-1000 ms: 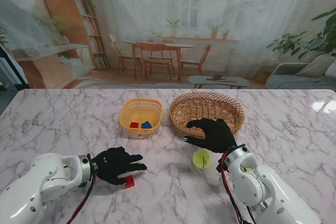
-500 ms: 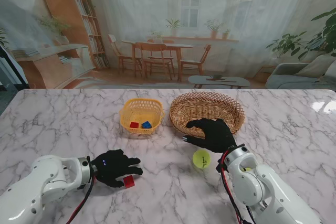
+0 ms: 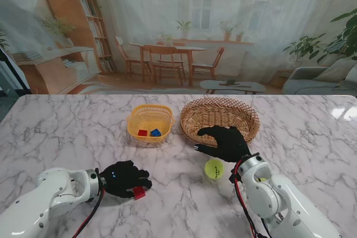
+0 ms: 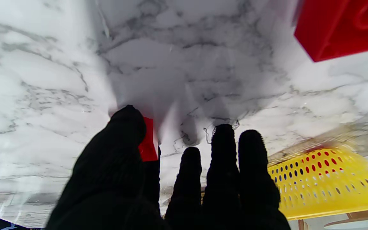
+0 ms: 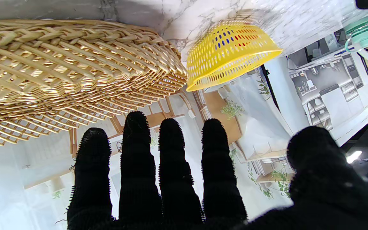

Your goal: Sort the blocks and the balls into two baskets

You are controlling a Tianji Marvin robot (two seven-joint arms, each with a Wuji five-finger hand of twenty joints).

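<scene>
Looking down from the stand: left hand (image 3: pixel 124 178) curled around red block (image 3: pixel 139 193) on the tabletop (image 3: pixel 67 132), near me. Right hand (image 3: pixel 226 142), fingers spread and empty, hovers by wicker basket (image 3: pixel 220 116); yellow ball (image 3: pixel 214 168) just nearer. Yellow basket (image 3: pixel 150 121) holds blocks.

Left wrist: thumb (image 4: pixel 120 143) presses the block's edge; grip unconfirmed. Block likely rigid, light, slick; pinch opposite flat faces.

Right wrist: fingers (image 5: pixel 171 166) apart.
</scene>
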